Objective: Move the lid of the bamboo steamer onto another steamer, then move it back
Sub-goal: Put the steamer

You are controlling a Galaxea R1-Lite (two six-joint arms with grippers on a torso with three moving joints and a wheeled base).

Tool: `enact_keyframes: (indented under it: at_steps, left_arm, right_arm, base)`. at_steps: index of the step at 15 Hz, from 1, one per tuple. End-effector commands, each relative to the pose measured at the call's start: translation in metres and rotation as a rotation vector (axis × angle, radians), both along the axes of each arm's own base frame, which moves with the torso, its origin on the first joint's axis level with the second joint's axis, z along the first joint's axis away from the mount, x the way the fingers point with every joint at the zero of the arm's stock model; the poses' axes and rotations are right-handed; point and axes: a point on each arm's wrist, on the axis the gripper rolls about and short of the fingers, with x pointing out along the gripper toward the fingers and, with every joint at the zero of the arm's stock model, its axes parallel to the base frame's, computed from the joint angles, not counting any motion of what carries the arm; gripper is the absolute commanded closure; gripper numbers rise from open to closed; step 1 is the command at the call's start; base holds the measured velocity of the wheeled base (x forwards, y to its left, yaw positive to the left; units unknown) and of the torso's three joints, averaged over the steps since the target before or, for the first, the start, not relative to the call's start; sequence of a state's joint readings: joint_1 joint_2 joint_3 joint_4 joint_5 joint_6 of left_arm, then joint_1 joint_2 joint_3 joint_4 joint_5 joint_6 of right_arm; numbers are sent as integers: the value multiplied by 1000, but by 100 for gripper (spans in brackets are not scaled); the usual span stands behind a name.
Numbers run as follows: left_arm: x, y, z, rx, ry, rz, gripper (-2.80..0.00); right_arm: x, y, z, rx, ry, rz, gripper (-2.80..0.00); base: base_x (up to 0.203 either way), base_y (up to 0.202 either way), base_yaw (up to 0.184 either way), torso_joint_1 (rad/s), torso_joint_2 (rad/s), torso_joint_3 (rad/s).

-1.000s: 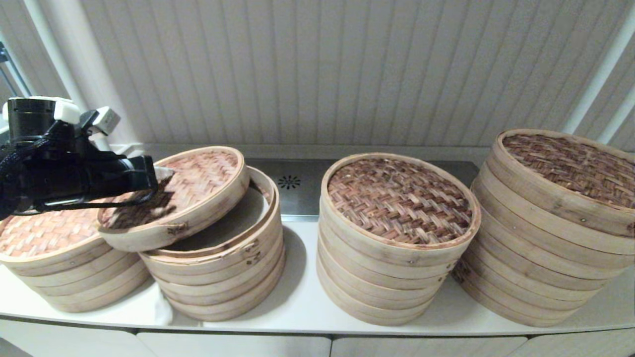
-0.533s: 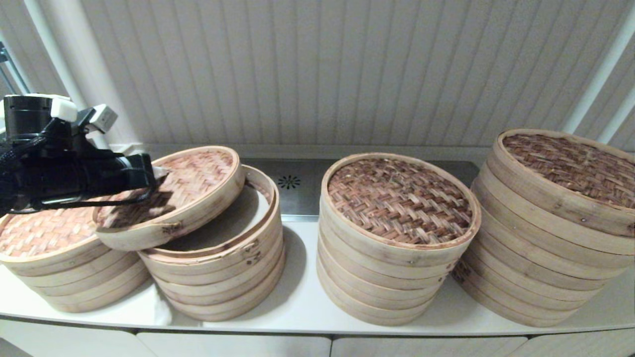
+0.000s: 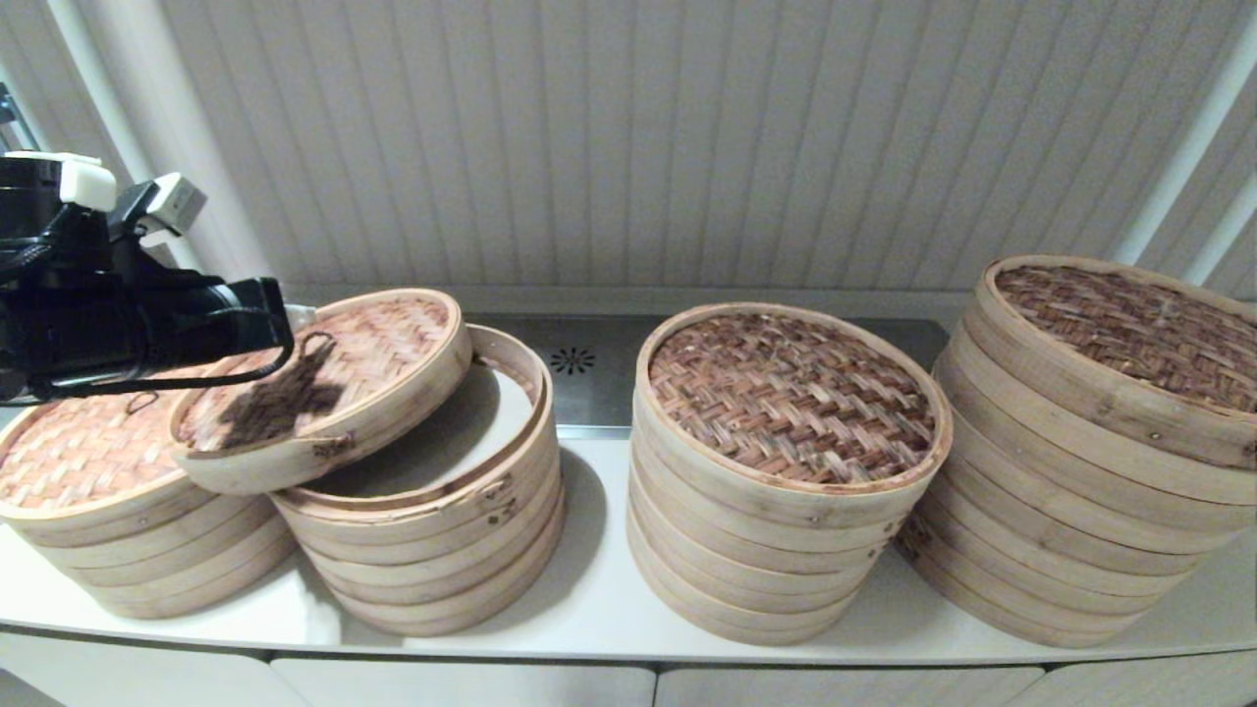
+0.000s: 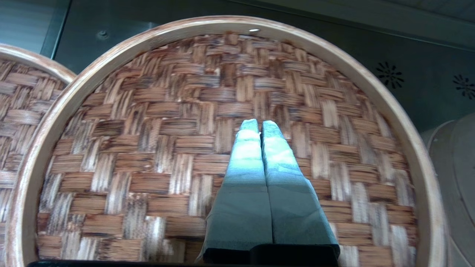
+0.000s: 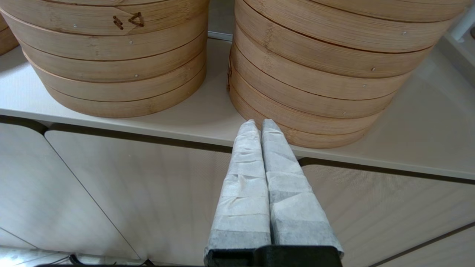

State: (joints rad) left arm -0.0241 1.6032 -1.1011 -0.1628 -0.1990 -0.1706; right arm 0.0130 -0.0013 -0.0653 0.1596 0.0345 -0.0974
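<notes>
Bamboo lid [image 3: 319, 388]: tilted, straddling the open second steamer [image 3: 432, 520] and leftmost stack [image 3: 118, 530], shifted further left. Left claw [image 3: 295, 316] pressed closed, lifted clear, holding nothing. Transfer unfinished.

Bamboo steamer stacks on the counter [image 3: 609, 609]: four, namely far-left stack [image 3: 128, 550], second stack [image 3: 442, 550], third stack [image 3: 786, 550] and far-right stack [image 3: 1070, 530]. Woven lids: four, three seated on their stacks and one tilted lid [image 3: 324, 388] lying askew across the two left stacks. Robot arms in view: one, the left arm [image 3: 108, 314].
</notes>
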Motion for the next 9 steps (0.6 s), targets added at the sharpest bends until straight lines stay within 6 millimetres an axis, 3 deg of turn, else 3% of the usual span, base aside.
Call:
enact_keyframes:
  at_steps: [1, 7, 8, 9]
  left_arm:
    - [-4, -3, 5, -2, -16, -14, 0]
    - [3, -2, -7, 2, 18, 6, 0]
    - [4, 1, -7, 3, 17, 13, -269]
    - [5, 5, -5, 0, 11, 20, -280]
  right_arm:
    - [0, 0, 0, -1, -4, 2, 0]
    - [0, 0, 0, -1, -6, 0, 0]
    - [0, 0, 0, -1, -6, 1, 0]
    - [0, 0, 0, -1, -6, 0, 0]
  base:
    - [0, 0, 0, 0, 0, 0]
    - [0, 0, 0, 0, 0, 0]
    - [0, 0, 0, 0, 0, 0]
    - [0, 0, 0, 0, 0, 0]
